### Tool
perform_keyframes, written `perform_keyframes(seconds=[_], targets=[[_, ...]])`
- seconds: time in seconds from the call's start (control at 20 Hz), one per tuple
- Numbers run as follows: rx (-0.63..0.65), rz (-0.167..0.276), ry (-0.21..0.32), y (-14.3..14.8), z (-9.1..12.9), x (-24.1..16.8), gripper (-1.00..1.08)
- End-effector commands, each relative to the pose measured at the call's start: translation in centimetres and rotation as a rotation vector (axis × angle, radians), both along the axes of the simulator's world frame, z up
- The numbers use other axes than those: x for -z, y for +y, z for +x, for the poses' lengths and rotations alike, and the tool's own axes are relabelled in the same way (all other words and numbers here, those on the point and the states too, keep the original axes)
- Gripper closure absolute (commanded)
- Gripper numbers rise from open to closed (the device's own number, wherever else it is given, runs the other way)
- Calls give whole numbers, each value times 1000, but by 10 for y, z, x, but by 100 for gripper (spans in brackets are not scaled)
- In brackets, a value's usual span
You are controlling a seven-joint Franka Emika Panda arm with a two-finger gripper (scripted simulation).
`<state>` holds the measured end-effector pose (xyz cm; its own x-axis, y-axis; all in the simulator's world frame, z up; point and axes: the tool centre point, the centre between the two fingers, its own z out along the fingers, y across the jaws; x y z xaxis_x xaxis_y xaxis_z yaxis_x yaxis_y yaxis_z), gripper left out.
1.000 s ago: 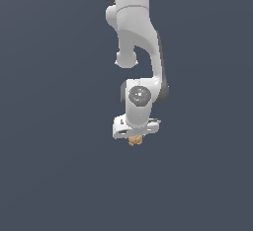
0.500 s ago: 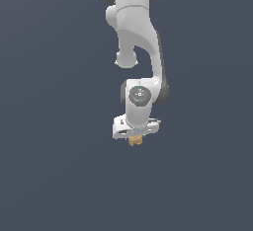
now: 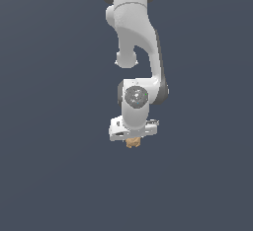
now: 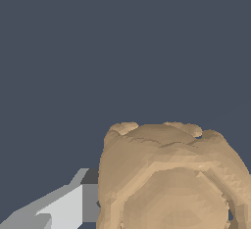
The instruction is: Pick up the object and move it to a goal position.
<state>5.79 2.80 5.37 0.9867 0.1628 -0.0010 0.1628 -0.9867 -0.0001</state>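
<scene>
wrist view: lumpy tan-orange rounded blob fills the near field, a grey-white gripper finger touching its side. exterior view: white panda gripper clamped on the blob, which pokes out below it against a plain dark grey backdrop.

white arm vertical, hand downward, clamped

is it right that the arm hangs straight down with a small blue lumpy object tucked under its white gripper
Not quite: the object is tan-orange, not blue. The exterior view shows it peeking out under the white gripper, and the wrist view shows its lumpy tan surface up close. The arm does hang straight down.
</scene>
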Motion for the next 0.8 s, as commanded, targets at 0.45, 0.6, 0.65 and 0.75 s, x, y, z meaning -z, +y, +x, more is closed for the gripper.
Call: perform_keyframes(seconds=[0.45, 0.6, 0.65, 0.75], targets=[[0, 0, -1, -34, 48, -43, 108], [0, 0, -1, -41, 58, -52, 108], [0, 0, -1, -43, 61, -55, 108], [0, 0, -1, -46, 66, -59, 108]])
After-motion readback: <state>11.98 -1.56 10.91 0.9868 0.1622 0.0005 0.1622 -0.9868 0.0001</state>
